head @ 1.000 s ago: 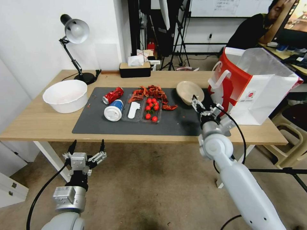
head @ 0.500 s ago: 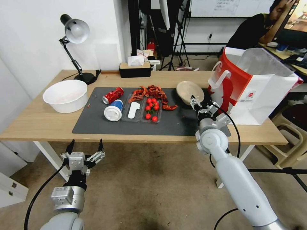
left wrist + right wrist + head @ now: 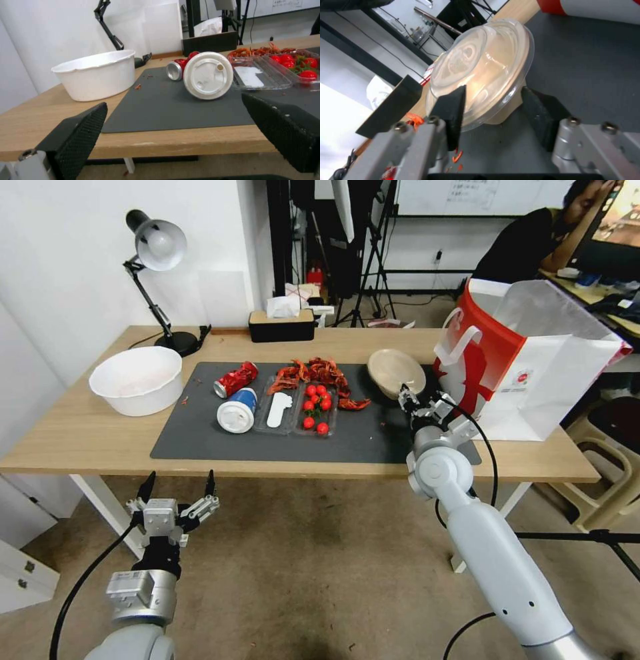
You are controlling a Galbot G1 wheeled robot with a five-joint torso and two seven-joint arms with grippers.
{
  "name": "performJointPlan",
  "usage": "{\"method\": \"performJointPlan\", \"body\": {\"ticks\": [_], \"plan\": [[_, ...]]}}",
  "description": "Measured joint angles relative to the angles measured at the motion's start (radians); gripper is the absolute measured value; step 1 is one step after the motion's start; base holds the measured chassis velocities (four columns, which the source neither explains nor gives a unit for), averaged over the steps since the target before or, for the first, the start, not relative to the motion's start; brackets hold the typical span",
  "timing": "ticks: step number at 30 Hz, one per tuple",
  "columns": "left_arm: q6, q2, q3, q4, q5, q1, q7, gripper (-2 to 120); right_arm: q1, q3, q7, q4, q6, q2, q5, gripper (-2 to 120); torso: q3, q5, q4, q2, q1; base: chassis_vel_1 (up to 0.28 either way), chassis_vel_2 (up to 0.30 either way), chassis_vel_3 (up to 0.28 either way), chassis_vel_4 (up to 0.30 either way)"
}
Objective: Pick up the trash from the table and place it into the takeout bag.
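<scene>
The beige lidded bowl (image 3: 395,372) lies tilted at the right end of the dark mat (image 3: 200,437), next to the red and white takeout bag (image 3: 527,360). My right gripper (image 3: 423,401) is closing on the bowl's near rim. In the right wrist view the bowl (image 3: 483,67) has its rim between the fingers (image 3: 450,112) of that gripper (image 3: 493,117). A crushed red can (image 3: 235,379), a blue-white lidded cup (image 3: 238,410) and red leftovers (image 3: 317,372) lie mid-mat. My left gripper (image 3: 179,490) is held open in front of the table's (image 3: 80,440) front edge.
A white basin (image 3: 138,379) stands at the left end, with a desk lamp (image 3: 155,247) behind it. A black tissue box (image 3: 281,323) sits at the back. A clear tray of tomatoes (image 3: 315,410) lies mid-mat. A stool (image 3: 600,473) stands to the right.
My right arm has shifted slightly left and its gripper has drawn in around the bowl's near rim. The left arm has barely moved.
</scene>
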Motion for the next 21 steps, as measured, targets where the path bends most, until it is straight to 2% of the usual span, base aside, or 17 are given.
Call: {"method": "performJointPlan", "body": {"ticks": [3,6,7,11,14,21], "plan": [[-0.001,0.0,0.0,0.0,0.0,0.0,0.0,100,0.0,-0.002,0.0,-0.003,-0.001,0.002,-0.001,37,0.0,0.0001,0.0,0.0,0.0,0.0,0.0,0.0,0.0],[-0.001,0.0,0.0,0.0,0.0,0.0,-0.001,100,-0.001,-0.003,0.0,-0.004,-0.002,0.004,-0.003,22,0.0,0.0,0.0,0.0,0.0,0.0,0.0,0.0,0.0],[-0.001,0.0,0.0,0.0,0.0,0.0,-0.001,100,-0.001,-0.003,0.0,-0.004,-0.002,0.004,-0.003,22,0.0,0.0,0.0,0.0,0.0,0.0,0.0,0.0,0.0],[-0.002,-0.001,0.001,0.001,0.0,-0.001,-0.001,100,-0.001,-0.003,-0.001,-0.005,-0.002,0.004,-0.006,6,0.0,-0.0001,0.0,0.0,0.0,0.0,0.0,0.0,0.0],[-0.003,-0.001,0.002,0.002,0.0,-0.002,-0.001,100,-0.002,-0.003,-0.002,-0.005,-0.002,0.003,-0.007,0,0.0,0.0,0.0002,0.0,0.0,0.0,0.0,0.0,0.0],[-0.006,-0.001,0.001,0.004,0.0,-0.002,-0.001,100,-0.005,-0.002,-0.004,-0.002,-0.002,0.001,-0.012,0,0.0,0.0001,0.0001,0.0,0.0,0.0,0.0,0.0,0.0]]}}
